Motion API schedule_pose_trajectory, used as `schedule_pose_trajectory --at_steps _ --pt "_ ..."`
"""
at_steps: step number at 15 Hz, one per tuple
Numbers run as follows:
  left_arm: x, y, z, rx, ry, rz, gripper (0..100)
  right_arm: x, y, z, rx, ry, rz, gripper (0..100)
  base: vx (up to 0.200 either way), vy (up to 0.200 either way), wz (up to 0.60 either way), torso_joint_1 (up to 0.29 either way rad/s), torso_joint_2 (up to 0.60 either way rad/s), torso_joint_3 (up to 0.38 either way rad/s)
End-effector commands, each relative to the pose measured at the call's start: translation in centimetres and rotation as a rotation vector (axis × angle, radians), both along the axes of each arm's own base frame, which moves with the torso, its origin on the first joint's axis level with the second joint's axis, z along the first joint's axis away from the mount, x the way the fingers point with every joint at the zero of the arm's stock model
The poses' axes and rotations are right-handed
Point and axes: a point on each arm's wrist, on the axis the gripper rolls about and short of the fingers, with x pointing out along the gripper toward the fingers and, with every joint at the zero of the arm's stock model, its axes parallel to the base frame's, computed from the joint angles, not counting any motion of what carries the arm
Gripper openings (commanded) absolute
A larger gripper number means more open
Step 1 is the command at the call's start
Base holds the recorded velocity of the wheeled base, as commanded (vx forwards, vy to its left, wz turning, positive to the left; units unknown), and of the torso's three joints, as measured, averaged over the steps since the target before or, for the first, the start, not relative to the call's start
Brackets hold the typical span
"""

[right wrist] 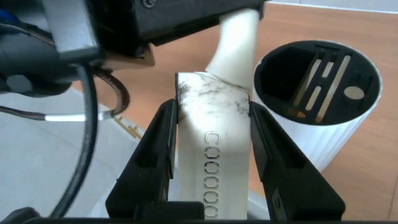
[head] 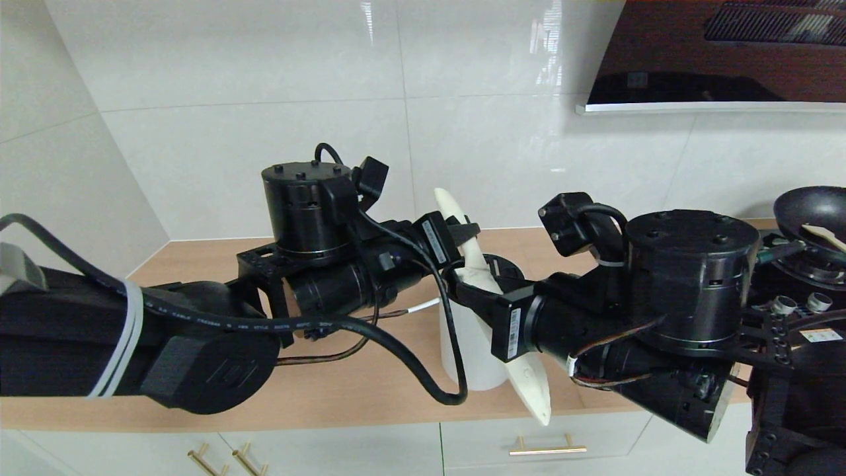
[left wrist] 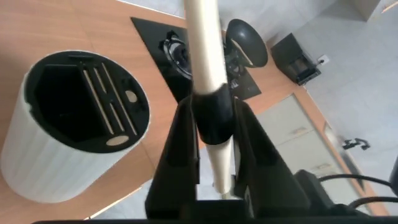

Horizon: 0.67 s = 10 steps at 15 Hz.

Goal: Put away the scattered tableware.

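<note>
Left pincer (left wrist: pixel 214 121), right pincer (right wrist: pixel 213 124), both tight on knife (head: pixel 531 387) above holder (head: pixel 473 367)

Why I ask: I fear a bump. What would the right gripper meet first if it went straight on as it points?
Probably the left gripper, directly ahead, gripping the same white knife as the right gripper. Depth is unclear.

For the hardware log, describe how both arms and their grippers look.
Both the left arm and right arm are matte black with squat cylindrical joint housings. A black cable, bound by white ties, loops along the left arm. Each wrist bears a white label. The left gripper and right gripper have flat black fingers.
</note>
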Motion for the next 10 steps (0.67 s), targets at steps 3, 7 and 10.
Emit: schedule_pose_trajectory --at_steps 3,7,10 --pt "-0.12 0.07 0.44 -0.015 -0.020 0.005 0 -0.01 -0.03 0.13 0.003 -0.008 -0.013 0 0.000 0.000 0.00 0.000 0.00 0.000" --pt "-0.09 0.08 0.69 -0.029 -0.040 0.020 0 0.01 0.00 0.23 0.017 -0.003 -0.013 100 0.000 0.000 0.00 0.000 0.00 0.000" --pt "-0.16 0.34 1.14 -0.038 -0.052 0.025 0 0.01 0.00 0.23 0.017 -0.003 -0.013 100 0.000 0.000 0.00 0.000 0.00 0.000"
